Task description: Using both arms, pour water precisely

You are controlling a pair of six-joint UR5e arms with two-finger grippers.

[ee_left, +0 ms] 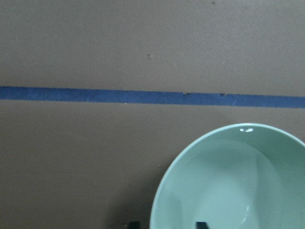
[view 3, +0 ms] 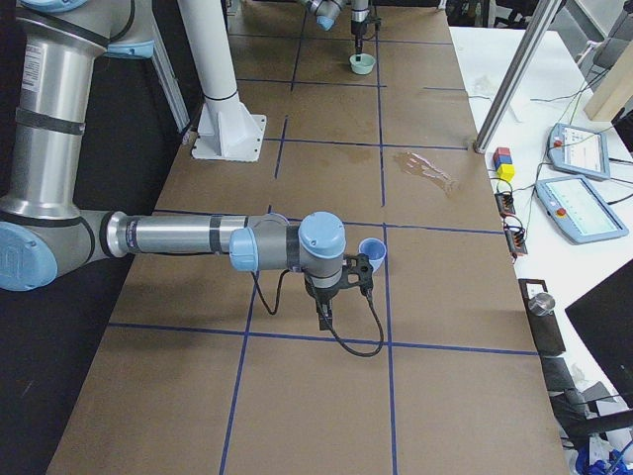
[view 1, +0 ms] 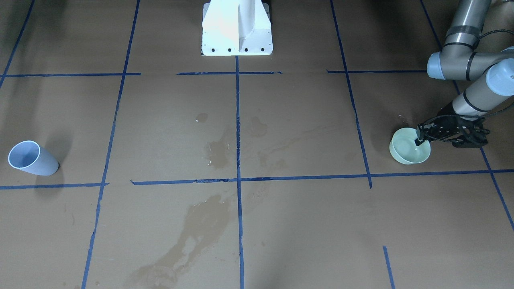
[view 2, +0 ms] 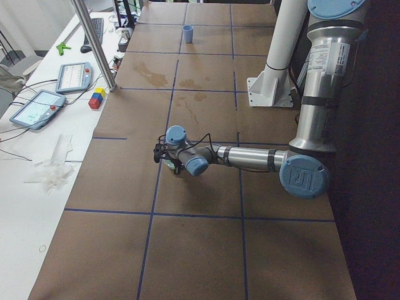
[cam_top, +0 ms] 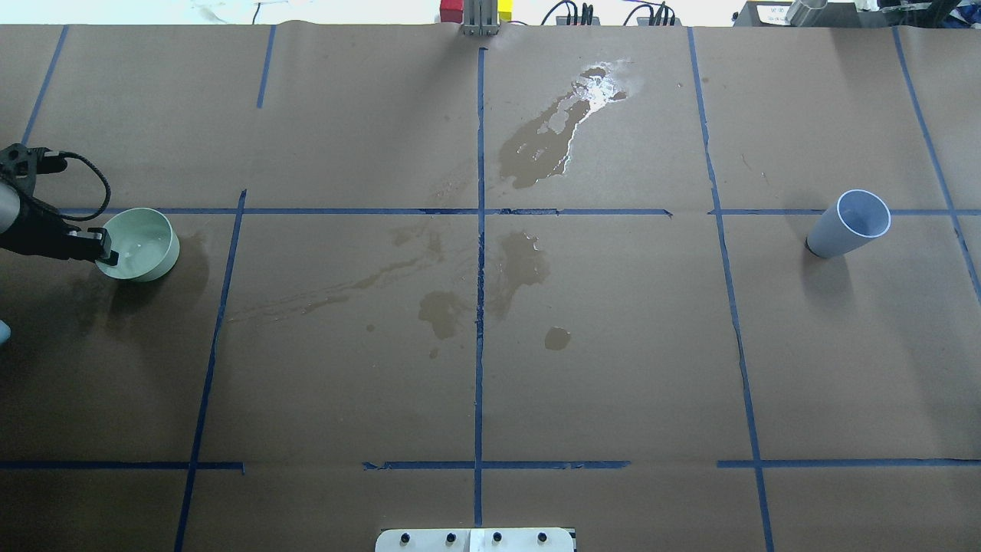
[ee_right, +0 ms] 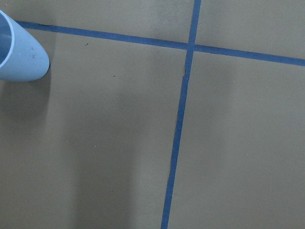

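While fingers (view 1: 419, 137) straddle bowl (view 1: 404, 155), arm label (view 2: 338, 56) unreadable

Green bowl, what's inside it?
A little clear water glints in the bowl, and one finger of the left gripper reaches inside the rim. That finger hides a small patch beneath.
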